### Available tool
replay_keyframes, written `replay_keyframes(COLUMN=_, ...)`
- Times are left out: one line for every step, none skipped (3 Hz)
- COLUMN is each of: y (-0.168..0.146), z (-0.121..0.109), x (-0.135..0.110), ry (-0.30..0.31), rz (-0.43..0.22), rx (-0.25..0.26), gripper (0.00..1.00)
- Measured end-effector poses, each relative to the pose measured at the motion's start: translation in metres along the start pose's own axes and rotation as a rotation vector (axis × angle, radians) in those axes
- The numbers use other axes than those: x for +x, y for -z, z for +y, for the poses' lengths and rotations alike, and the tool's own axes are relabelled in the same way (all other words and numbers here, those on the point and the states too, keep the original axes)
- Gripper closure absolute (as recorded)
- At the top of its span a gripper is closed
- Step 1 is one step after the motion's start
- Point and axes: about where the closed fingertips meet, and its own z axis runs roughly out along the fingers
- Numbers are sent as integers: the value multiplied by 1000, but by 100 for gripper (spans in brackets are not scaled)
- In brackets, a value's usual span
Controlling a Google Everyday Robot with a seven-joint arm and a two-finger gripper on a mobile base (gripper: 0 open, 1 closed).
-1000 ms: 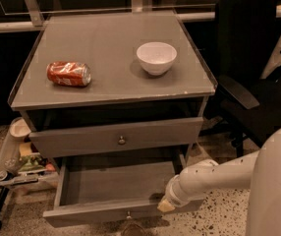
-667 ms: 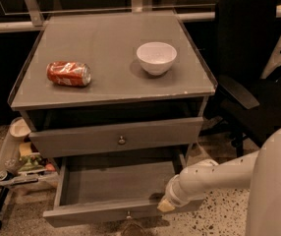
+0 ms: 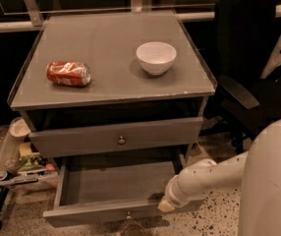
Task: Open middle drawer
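Dim, warm light; the pincer [image 3: 166,205] shows pale beside the shadowed open drawer [image 3: 108,183].

Speckled floor [image 3: 210,223], black office chair [image 3: 243,33]

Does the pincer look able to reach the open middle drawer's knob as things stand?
Probably yes: the pincer sits at the middle drawer's front edge, right of centre, and nothing lies between it and the knob.
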Motion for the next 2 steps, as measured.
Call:
replay_keyframes(y=2, z=-3, x=0, ry=-12, rz=-4, rx=11, gripper=100)
replay_keyframes(y=2, z=1, x=2, ry=-20, rz=-3, rx=9, gripper=100)
